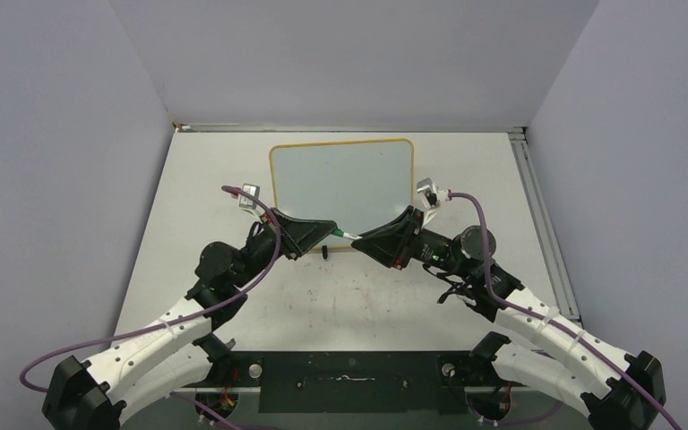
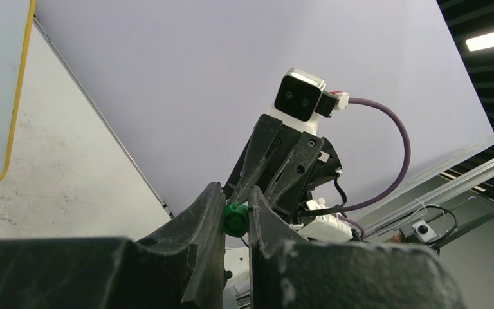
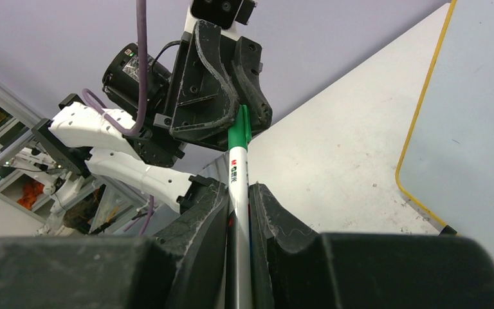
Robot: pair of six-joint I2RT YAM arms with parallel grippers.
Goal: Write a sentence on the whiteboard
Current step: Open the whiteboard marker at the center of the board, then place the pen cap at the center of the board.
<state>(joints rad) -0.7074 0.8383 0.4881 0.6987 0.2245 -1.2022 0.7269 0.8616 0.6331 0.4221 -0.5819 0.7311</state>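
Lying beyond left end effector: whiteboard

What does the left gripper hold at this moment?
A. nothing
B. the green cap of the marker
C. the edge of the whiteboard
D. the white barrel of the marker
B: the left gripper is closed on the green cap, while the right gripper holds the marker by its white barrel.

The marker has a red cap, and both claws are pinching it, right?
No, the cap is green, not red; the right wrist view shows it. The left claw and the right claw do both pinch the marker.
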